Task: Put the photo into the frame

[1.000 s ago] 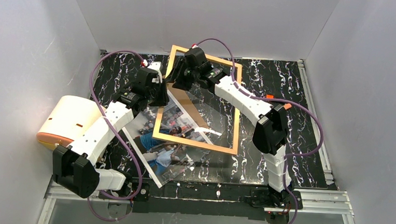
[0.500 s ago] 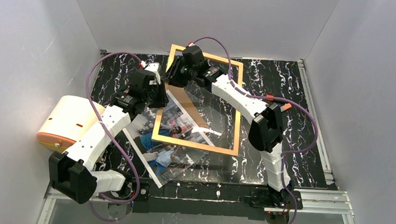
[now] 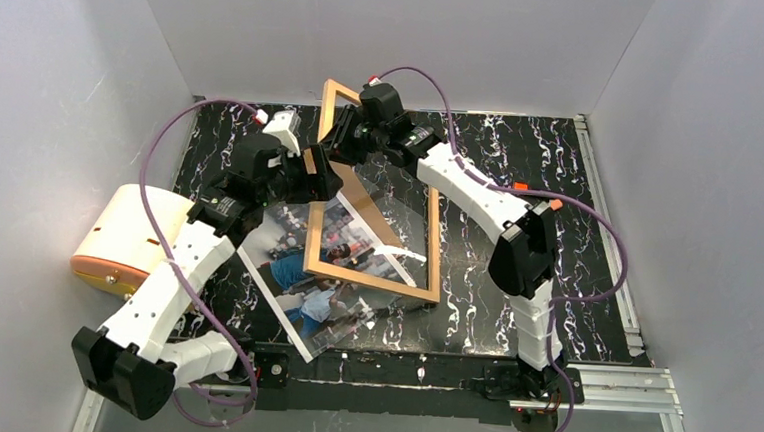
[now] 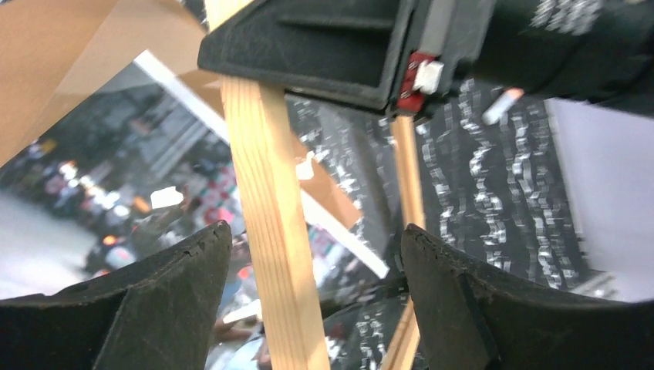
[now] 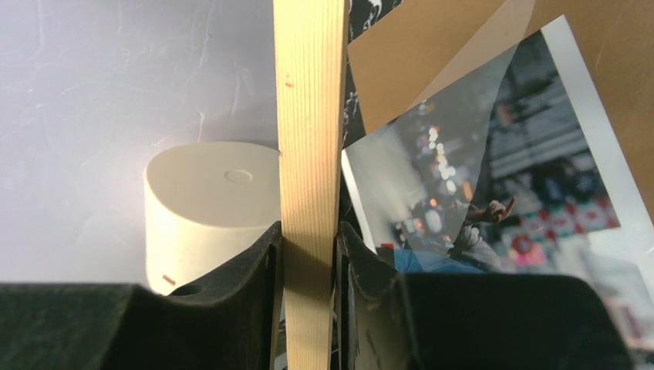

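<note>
The light-wood frame stands tilted, its left bar raised off the table and its right side low. My right gripper is shut on that raised bar near the far corner, pads pressed on both faces. My left gripper is open just below it, and the bar passes between its fingers without touching them. The photo lies flat on the table, partly under the frame, and also shows in the right wrist view. A brown backing board lies beneath the pane.
A cream round device with an orange base sits against the left wall, seen as a pale cylinder by the right wrist. White walls close in the black marbled table on three sides.
My left gripper has opened and let go of the frame's left bar. My right gripper has closed on the bar, and the frame now tilts more steeply.
</note>
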